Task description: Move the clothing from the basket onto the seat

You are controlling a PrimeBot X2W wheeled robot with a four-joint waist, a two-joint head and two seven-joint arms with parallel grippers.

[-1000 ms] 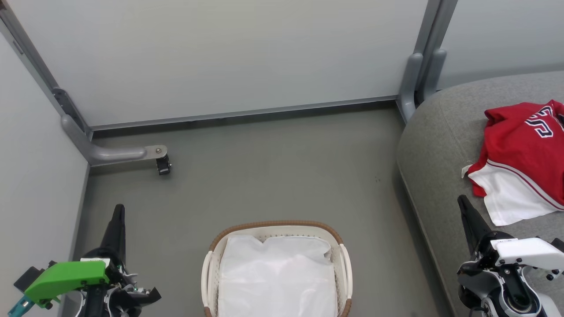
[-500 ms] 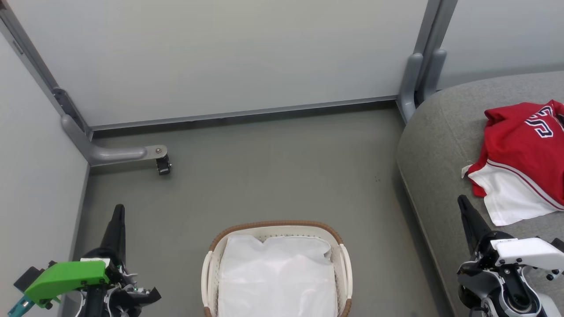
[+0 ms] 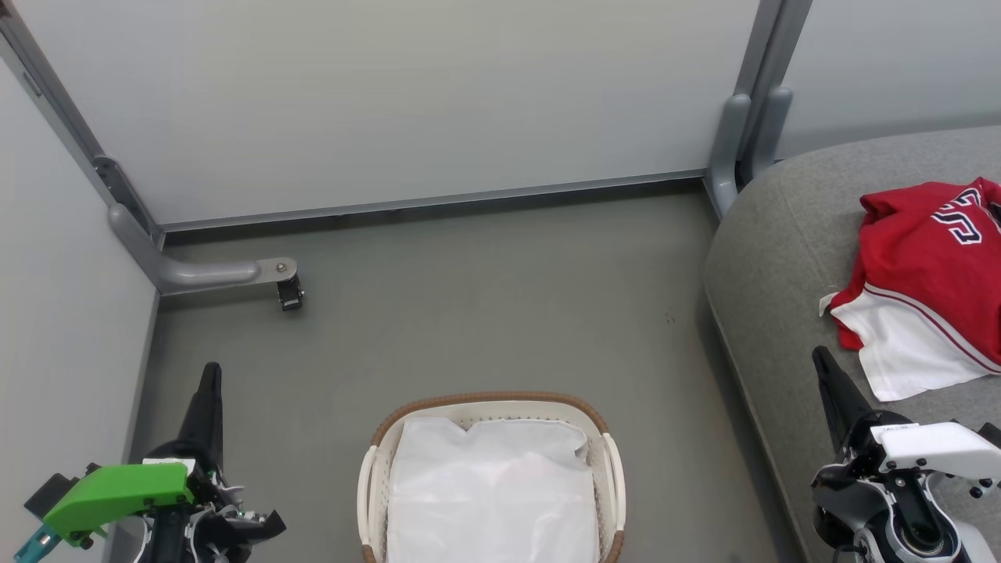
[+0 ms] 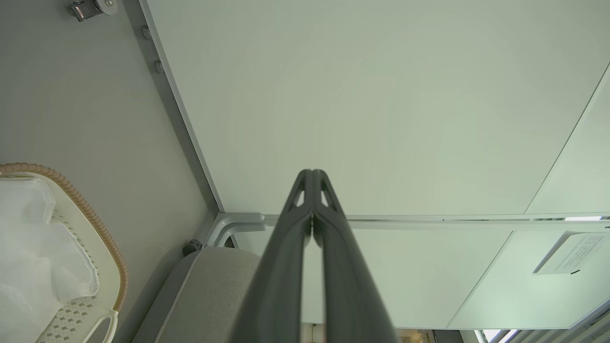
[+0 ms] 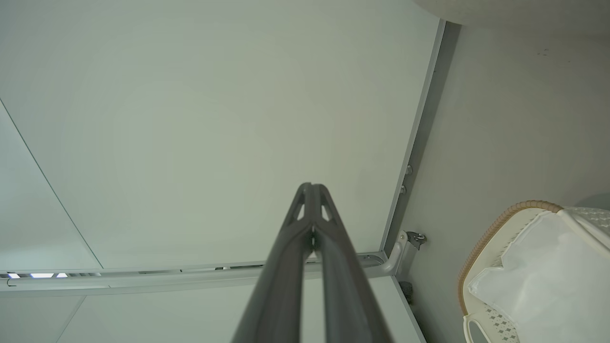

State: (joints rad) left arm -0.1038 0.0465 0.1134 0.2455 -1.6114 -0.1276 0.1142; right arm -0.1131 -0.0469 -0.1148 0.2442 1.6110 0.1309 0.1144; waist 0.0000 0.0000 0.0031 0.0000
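Observation:
The red clothing (image 3: 931, 266), with numerals and a white panel, lies crumpled on the grey seat (image 3: 782, 234) at the right. On the floor at bottom centre stands the white basket (image 3: 375, 461) with a tan rim; inside it I see a white liner sheet (image 3: 493, 493). My left gripper (image 3: 209, 371) stands shut and empty at the lower left, well left of the basket. At the lower right my right gripper (image 3: 819, 356) is shut and empty, over the seat's front edge, just below the clothing. Both wrist views show the fingers pressed together, the left gripper (image 4: 312, 172) and the right gripper (image 5: 311, 186).
Pale partition panels (image 3: 407, 102) with grey metal frames close in the floor at the back and left. A frame foot with a small caster (image 3: 289, 293) juts onto the grey floor (image 3: 485, 313) at left. The basket (image 4: 71, 209) edge appears in both wrist views.

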